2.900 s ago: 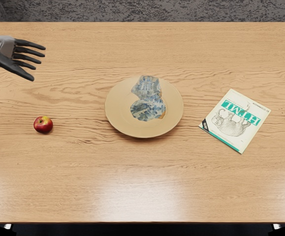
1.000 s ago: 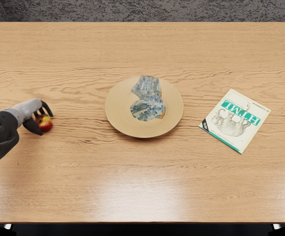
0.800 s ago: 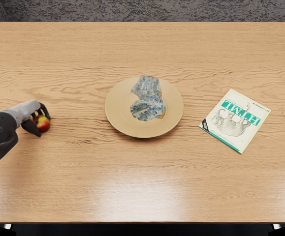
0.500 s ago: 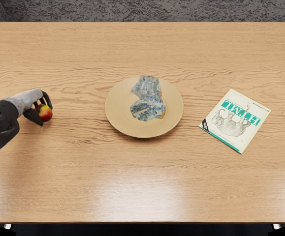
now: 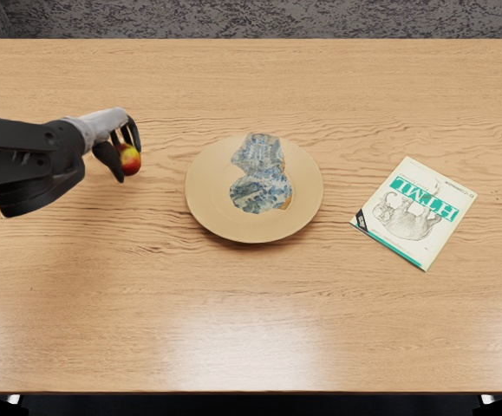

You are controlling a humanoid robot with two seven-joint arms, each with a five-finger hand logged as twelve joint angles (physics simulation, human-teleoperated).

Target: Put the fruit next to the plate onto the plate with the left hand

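A small red and yellow apple (image 5: pixel 130 159) is held above the table in my left hand (image 5: pixel 119 149), whose dark fingers are curled around it. The arm reaches in from the left edge. To the right of the hand, with a gap of bare wood between, lies a round tan plate (image 5: pixel 209 192). A crumpled blue and white patterned object (image 5: pixel 259 173) sits on the plate's middle. The right arm does not show.
A white and teal book (image 5: pixel 414 209) with an animal drawing lies flat on the right side of the wooden table (image 5: pixel 251 303). The table's far edge runs along the top, with grey carpet behind it.
My left hand closed on the apple at the table's left, lifted it, and carried it up and to the right toward the plate. Plate and book stayed still.
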